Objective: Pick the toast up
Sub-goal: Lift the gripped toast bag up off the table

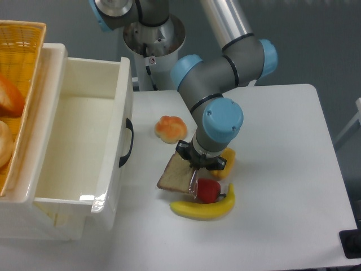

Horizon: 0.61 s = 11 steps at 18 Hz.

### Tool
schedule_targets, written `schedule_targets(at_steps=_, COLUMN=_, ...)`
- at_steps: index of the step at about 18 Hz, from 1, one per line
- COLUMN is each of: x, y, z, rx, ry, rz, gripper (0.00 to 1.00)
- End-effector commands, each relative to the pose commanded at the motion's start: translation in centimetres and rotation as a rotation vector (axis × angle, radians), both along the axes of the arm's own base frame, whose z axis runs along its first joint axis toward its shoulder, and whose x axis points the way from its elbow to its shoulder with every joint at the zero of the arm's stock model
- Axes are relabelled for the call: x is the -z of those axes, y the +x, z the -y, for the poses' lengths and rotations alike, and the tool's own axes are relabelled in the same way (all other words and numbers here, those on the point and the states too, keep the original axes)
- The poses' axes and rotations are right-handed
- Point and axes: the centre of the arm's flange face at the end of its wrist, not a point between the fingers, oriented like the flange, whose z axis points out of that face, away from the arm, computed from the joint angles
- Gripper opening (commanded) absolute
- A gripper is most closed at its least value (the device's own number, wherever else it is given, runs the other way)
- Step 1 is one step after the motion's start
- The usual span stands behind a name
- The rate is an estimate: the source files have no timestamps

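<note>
- Toast (pixel 176 176): flat brown speckled slice, darker crust, clear wrap glinting along right edge; tilted, upper corner raised under the gripper (pixel 194 162), lower edge low over or touching the table (pixel 282 186), cannot tell which.
- Gripper: dark fingers mostly hidden beneath the blue wrist cap; closed narrow on the toast's upper right corner.
- Position of toast: centre of the white table, between bin and fruit; just beside the red fruit (pixel 207 191), below the bun (pixel 170 129).
- White plastic bin (pixel 110 186) at left: glossy, rectangular, smooth walls, dark handle slot on the near side wall; inside looks bare white.
- Wicker basket (pixel 25 39) at far left, above the bin's rim: woven yellow weave; holds rounded orange-brown and pale baked items, cut off by the frame edge.
- Bun: round, orange-yellow, lobed top, matte; apart from the toast.
- Banana (pixel 206 209): yellow, curved, smooth; lies below the red fruit, touching or nearly so.
- Red fruit: shiny, rounded, partly overlapped by the wrap's edge.
- Yellow-orange item (pixel 227 164) just right of the gripper, mostly hidden by the wrist; shape unclear.
- Arm (pixel 225 68): grey tubes, blue joint caps, silver upper link.
</note>
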Motion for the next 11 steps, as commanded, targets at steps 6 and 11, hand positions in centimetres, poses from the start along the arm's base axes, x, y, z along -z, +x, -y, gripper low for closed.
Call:
schedule_targets(at_steps=6, x=-3.2, y=-1.3, z=1.8, rx=0.029, ry=0.037, rz=-0.041, gripper=0.13)
schedule_targets(at_steps=11, x=-3.1, y=-2.1, z=2.9, rx=0.058, ry=0.035, rz=-0.037, gripper=0.13)
